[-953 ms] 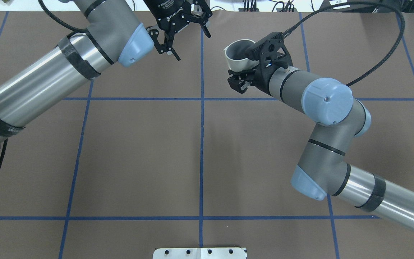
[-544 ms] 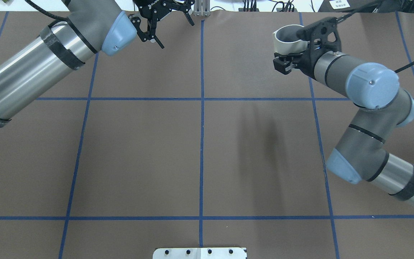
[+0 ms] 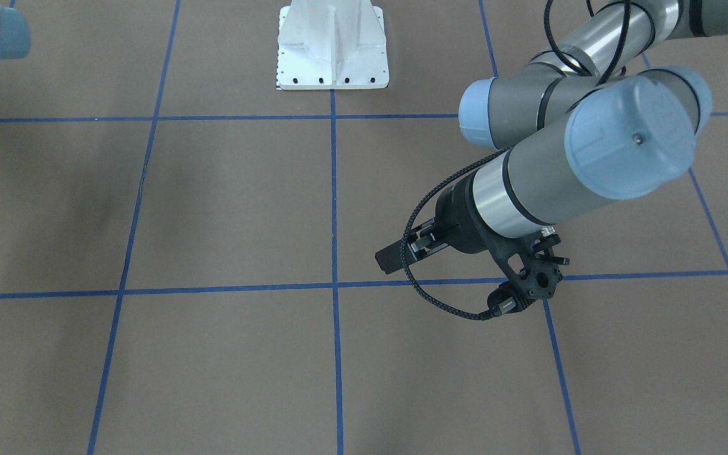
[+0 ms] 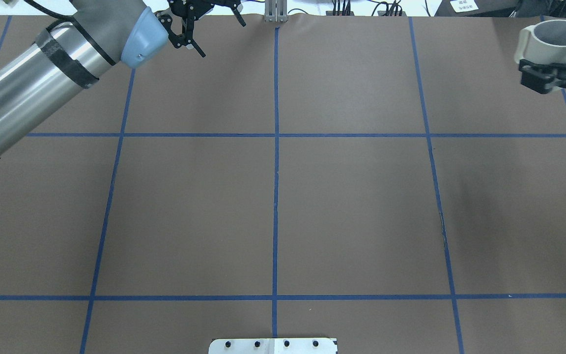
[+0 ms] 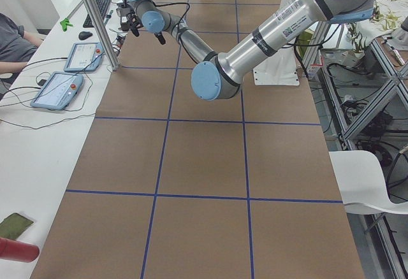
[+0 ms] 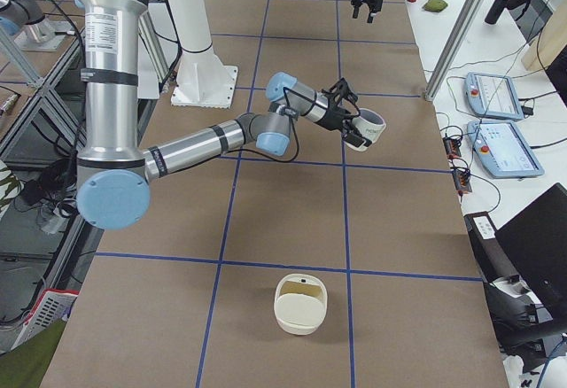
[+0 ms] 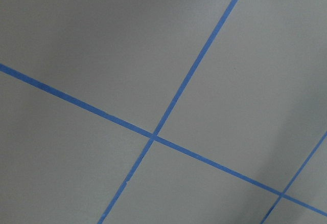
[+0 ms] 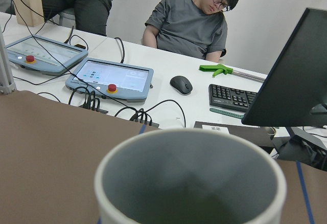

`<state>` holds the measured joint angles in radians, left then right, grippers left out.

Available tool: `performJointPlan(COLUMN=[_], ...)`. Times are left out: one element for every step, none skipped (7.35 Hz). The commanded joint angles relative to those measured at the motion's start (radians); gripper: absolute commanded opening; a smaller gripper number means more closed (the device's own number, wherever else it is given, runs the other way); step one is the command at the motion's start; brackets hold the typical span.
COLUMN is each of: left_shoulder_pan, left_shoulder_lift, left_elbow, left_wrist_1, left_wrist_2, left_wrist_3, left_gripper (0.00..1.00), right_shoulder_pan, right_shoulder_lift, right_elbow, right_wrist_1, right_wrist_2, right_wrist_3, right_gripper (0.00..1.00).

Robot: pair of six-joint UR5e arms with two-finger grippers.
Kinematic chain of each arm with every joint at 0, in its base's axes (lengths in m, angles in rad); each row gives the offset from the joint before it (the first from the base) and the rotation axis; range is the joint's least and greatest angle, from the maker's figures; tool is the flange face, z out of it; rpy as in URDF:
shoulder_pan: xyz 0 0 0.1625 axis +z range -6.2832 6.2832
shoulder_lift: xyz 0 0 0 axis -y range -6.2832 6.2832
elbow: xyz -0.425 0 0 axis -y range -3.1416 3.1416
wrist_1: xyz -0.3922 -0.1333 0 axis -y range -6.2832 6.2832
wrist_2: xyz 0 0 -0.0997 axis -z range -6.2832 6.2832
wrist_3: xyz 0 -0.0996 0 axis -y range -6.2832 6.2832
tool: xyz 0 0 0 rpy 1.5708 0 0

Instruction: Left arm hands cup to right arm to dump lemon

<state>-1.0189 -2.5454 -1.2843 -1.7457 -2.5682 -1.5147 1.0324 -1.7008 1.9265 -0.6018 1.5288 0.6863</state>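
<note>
The cup (image 4: 548, 49) has been carried on toward the table's (image 4: 273, 211) far right corner since half a second ago, and the left gripper (image 4: 214, 32) has been drawn back to the far edge, its fingers spread. The cup is pinched low on its wall by the right gripper (image 4: 541, 76) and held mouth up, clear of the table. Its grey inside is seen in the right wrist view. A cream tub (image 6: 300, 304) is set well apart from it.

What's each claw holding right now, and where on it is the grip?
The right claw holds the cup by its outer wall, below the rim, mouth up. The left claw is open and empty.
</note>
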Motion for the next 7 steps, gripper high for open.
performJointPlan(left_shoulder_pan=[-0.003, -0.001, -0.003, -0.001, -0.003, -0.001, -0.001], left_shoulder_lift=[0.001, 0.001, 0.001, 0.001, 0.001, 0.001, 0.001], left_elbow=[-0.001, -0.001, -0.001, 0.0, 0.0, 0.0, -0.001], left_wrist_1=[0.002, 0.0, 0.002, 0.002, 0.002, 0.002, 0.002], left_wrist_2=[0.0, 0.0, 0.006, 0.011, 0.016, 0.016, 0.016], left_wrist_3=[0.001, 0.001, 0.001, 0.001, 0.001, 0.001, 0.001], left_gripper=[1.0, 1.0, 1.0, 1.0, 1.0, 1.0, 1.0], right_shoulder_pan=[0.179, 0.216, 0.241, 0.251, 0.253, 0.255, 0.255], right_shoulder_lift=[-0.135, -0.137, -0.137, -0.137, -0.134, -0.132, -0.132], right_elbow=[-0.097, -0.169, -0.258, -0.35, -0.453, -0.515, -0.59], right_wrist_1=[0.265, 0.368, 0.48, 0.632, 0.775, 0.869, 0.972], right_wrist_2=[0.21, 0.255, 0.29, 0.306, 0.318, 0.321, 0.321], right_wrist_3=[0.06, 0.134, 0.218, 0.33, 0.404, 0.467, 0.554], right_gripper=[0.31, 0.31, 0.31, 0.31, 0.31, 0.3, 0.3])
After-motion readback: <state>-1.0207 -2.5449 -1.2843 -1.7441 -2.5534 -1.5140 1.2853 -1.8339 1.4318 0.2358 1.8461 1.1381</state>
